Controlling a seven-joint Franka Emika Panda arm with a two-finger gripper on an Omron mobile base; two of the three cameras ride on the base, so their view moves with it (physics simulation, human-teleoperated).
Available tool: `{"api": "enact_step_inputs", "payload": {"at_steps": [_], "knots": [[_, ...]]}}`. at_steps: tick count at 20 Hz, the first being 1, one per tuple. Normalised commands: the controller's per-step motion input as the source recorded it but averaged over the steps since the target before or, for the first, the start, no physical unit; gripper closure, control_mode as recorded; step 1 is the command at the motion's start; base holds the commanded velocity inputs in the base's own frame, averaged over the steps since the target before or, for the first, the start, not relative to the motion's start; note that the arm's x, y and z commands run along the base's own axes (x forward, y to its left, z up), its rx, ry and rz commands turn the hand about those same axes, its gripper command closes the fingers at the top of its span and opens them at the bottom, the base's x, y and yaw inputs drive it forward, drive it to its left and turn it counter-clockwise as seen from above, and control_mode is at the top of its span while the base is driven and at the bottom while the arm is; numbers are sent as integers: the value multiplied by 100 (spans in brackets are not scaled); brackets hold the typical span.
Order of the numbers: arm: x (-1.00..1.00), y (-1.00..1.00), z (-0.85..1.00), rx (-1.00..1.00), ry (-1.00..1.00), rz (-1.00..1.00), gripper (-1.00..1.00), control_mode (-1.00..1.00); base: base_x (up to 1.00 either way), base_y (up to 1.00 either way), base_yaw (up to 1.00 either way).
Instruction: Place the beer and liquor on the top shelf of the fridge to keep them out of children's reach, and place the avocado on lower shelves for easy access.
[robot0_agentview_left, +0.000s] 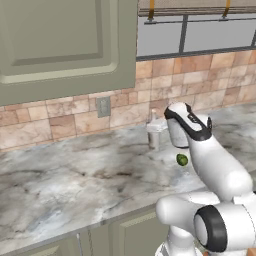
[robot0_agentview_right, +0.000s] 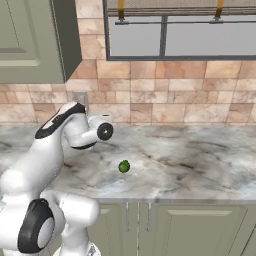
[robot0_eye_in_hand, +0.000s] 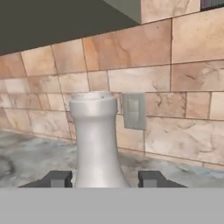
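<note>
Bottle (robot0_eye_in_hand: 95, 140), pale grey, upright on the marble counter (robot0_agentview_left: 75, 185) near the tiled wall, neck up, gripper (robot0_eye_in_hand: 104, 178) fingers open on either side of its body, avocado (robot0_agentview_right: 124, 166) lying well apart toward the counter's front.

Soft, even light falls over the whole kitchen, with no glare anywhere. The marble desk (robot0_agentview_left: 75, 185) shows only faint shading, and the avocado (robot0_agentview_right: 124, 166) throws hardly any shadow. The underside of the wall cupboard (robot0_eye_in_hand: 52, 22) looks dark. Everything renders slightly soft and low in detail, without edge distortion.
</note>
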Motion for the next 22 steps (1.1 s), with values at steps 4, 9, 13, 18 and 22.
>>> {"api": "enact_step_inputs", "payload": {"at_steps": [4, 9, 13, 18, 22], "knots": [[-57, -33, 94, -7, 10, -41, 100, -100, 0, 0, 0], [-80, -13, 83, -9, 7, -30, 100, -100, 0, 0, 0], [-77, -13, 77, -10, 10, -26, 100, -100, 0, 0, 0], [-66, -16, 87, -6, 10, -18, 100, -100, 0, 0, 0], [-74, -10, 64, 0, 6, -6, 100, -100, 0, 0, 0]]}}
